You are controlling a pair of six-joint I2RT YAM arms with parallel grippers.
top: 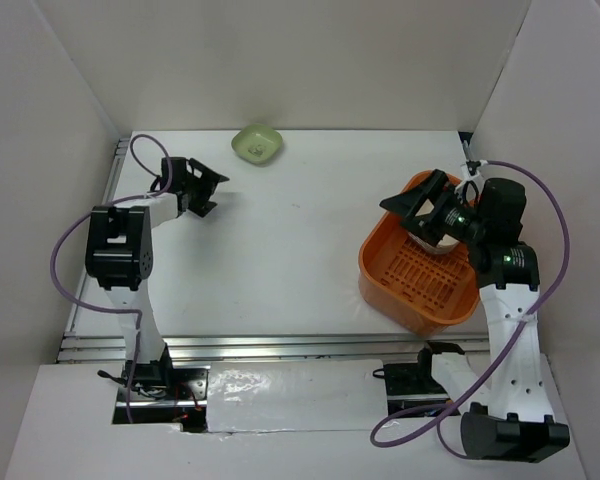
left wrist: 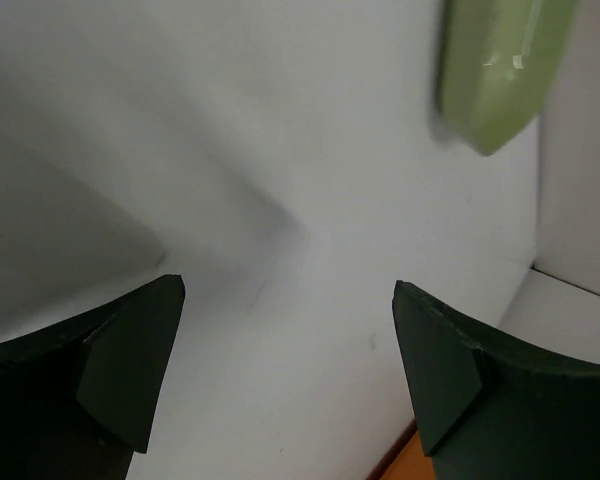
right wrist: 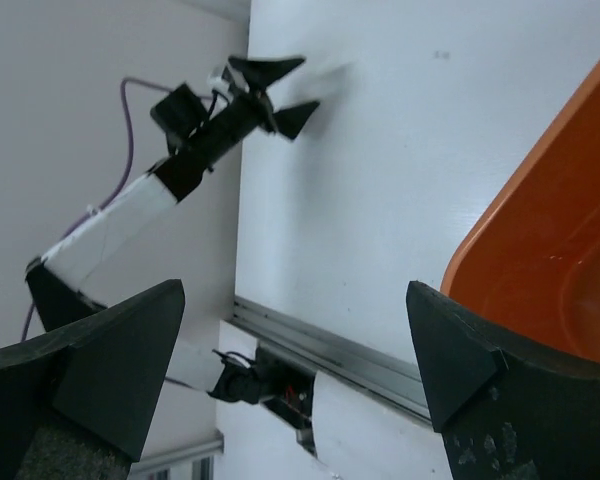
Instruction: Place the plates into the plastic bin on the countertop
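Note:
A green plate [top: 258, 143] lies at the back of the white countertop [top: 300, 250]; it shows blurred at the top right of the left wrist view [left wrist: 500, 70]. My left gripper [top: 216, 193] [left wrist: 290, 370] hangs open and empty over bare countertop, a short way to the near left of that plate. The orange plastic bin [top: 420, 275] [right wrist: 550, 250] stands at the right. My right gripper [top: 412, 210] [right wrist: 295, 370] is open and empty above the bin's far left rim. Something pale [top: 436, 243] lies in the bin under that gripper, mostly hidden.
White walls enclose the countertop on three sides. A metal rail [top: 230, 345] [right wrist: 330, 345] runs along the near edge, with another down the left side. The left arm [right wrist: 180, 170] shows in the right wrist view. Purple cables loop beside both arms.

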